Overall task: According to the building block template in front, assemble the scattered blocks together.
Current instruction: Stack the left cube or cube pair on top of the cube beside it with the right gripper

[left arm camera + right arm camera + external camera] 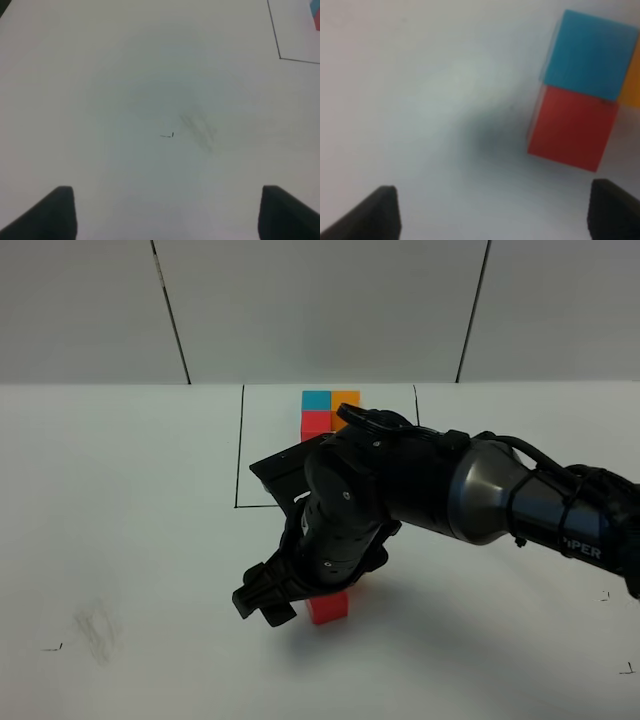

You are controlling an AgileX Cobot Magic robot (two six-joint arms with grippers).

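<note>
Figure: overhead and wrist views of the block-assembly table [120, 500].

Template. The building block template [327, 412] sits at the far middle of the table, inside the marked rectangle: a blue cube at far left, an orange one to its right, a red one just nearer than the blue, a second orange one beside the red, all joined in a square. The right arm [470, 495] covers its near right corner.

Scattered blocks. In the right wrist view, the blue cube [589, 54] and the red cube [570, 127] lie edge to edge, with a sliver of the orange cube [633, 82] against the blue one's side. From overhead you see only the red cube, at the near middle of the table beneath the arm; the other two are hidden.

Hands. The right hand [268, 600] hangs low just left of the red cube, its fingers [382, 212] apart with nothing between them. The left hand [165, 212] is out of the overhead view; its wrist camera shows its tips spread wide over bare table, well left of the rectangle's corner.

Step in hand. The three cubes appear already grouped as the template shows (only judged, since orange is barely seen).

Next move. Check the orange cube's seating against blue; if it is flush, lift the right hand clear without brushing red.
</note>
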